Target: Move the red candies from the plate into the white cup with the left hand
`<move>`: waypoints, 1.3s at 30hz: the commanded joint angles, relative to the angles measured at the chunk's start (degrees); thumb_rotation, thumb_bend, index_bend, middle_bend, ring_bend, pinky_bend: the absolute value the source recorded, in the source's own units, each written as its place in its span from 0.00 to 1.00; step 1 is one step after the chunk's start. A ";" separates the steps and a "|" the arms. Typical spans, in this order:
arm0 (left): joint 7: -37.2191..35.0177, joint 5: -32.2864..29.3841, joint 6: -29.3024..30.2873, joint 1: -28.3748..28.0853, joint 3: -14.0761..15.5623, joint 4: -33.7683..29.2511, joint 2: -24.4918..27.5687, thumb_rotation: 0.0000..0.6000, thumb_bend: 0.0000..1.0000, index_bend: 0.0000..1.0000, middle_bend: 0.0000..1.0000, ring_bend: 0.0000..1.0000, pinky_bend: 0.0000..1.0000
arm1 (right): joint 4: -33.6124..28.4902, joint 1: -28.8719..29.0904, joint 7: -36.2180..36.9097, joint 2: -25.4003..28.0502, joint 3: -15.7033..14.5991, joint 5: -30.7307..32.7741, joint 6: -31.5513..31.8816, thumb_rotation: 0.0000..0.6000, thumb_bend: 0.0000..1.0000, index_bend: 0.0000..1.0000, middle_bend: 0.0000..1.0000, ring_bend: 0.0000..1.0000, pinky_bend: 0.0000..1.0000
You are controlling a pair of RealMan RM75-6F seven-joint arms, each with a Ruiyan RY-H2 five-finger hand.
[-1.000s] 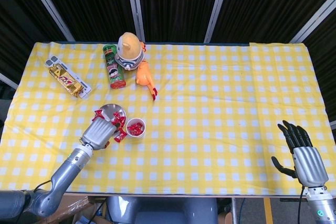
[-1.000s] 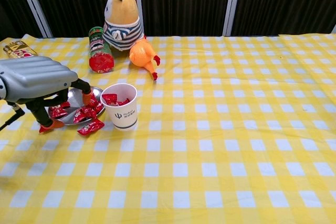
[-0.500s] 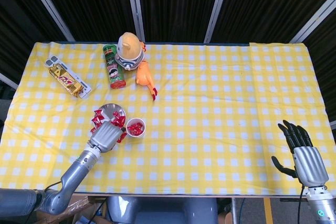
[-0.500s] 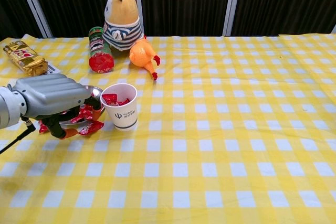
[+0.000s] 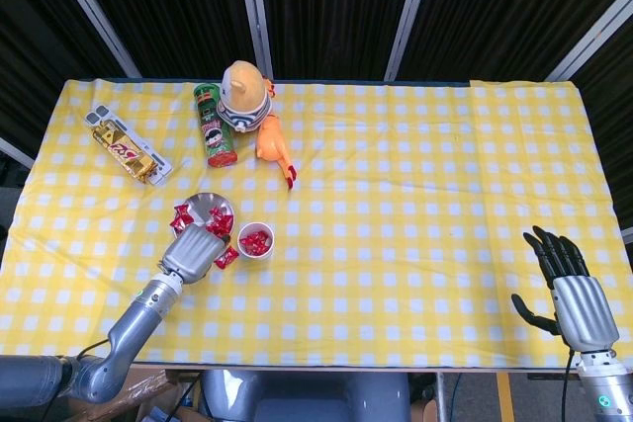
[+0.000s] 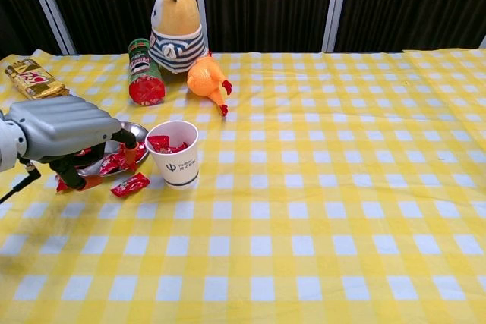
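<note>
- Chest view: left hand (image 6: 64,128) low over the near-left side of the plate (image 6: 137,128), fingers curled down among red candies (image 6: 114,163); whether any candy is actually pinched, cannot tell.
- One loose candy (image 6: 130,184) on the cloth at 5 o'clock of the left hand, just beside the white cup (image 6: 176,155), not touching either.
- White cup upright at 3 o'clock of the left hand, close to the plate rim, red wrappers already visible inside.
- Right hand (image 5: 566,284) at the near-right table edge, well apart from everything, fingers spread and straight, holding nothing.
- Surface: yellow-and-white checked tablecloth (image 6: 326,187) over the table; dark ribbed panels with pale uprights behind.
- At 12 o'clock of the plate: green snack can (image 6: 141,73) lying down, plush toy (image 6: 175,29) upright, orange toy bird (image 6: 207,80) beside it. Gold snack bar (image 6: 34,80) at 11 o'clock, well apart.
- Head view only: right hand, plate interior with candies at its rim, left forearm (image 5: 134,318) reaching in from 7 o'clock.
- Chest view only: printed mark on the cup wall, fingertips (image 6: 126,140) against the candies.
</note>
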 commanded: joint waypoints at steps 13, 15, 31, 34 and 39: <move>1.33 -2.81 1.20 0.03 -0.43 -0.66 2.63 1.00 0.42 0.34 0.89 0.88 0.92 | -0.03 -0.07 0.05 -0.03 -0.03 -0.06 0.14 1.00 0.39 0.00 0.00 0.00 0.00; 1.02 -2.95 1.22 0.02 -0.68 -0.88 2.85 1.00 0.42 0.34 0.89 0.88 0.92 | 0.03 -0.07 0.10 -0.06 -0.02 -0.11 0.19 1.00 0.39 0.00 0.00 0.00 0.00; 2.40 0.52 0.95 -0.48 0.38 1.56 -1.06 1.00 0.25 0.34 0.91 0.89 0.92 | -0.02 -0.15 0.12 -0.01 -0.08 -0.28 0.38 1.00 0.39 0.00 0.00 0.00 0.00; 2.38 1.17 1.25 -0.43 0.19 2.79 -2.41 1.00 0.25 0.34 0.91 0.89 0.92 | -0.02 -0.11 0.20 0.01 -0.04 -0.22 0.32 1.00 0.39 0.00 0.00 0.00 0.00; 1.91 1.35 1.21 -0.46 -0.71 5.29 -5.00 1.00 0.25 0.35 0.92 0.89 0.92 | 0.01 -0.10 0.37 0.04 0.03 -0.15 0.35 1.00 0.39 0.00 0.00 0.00 0.00</move>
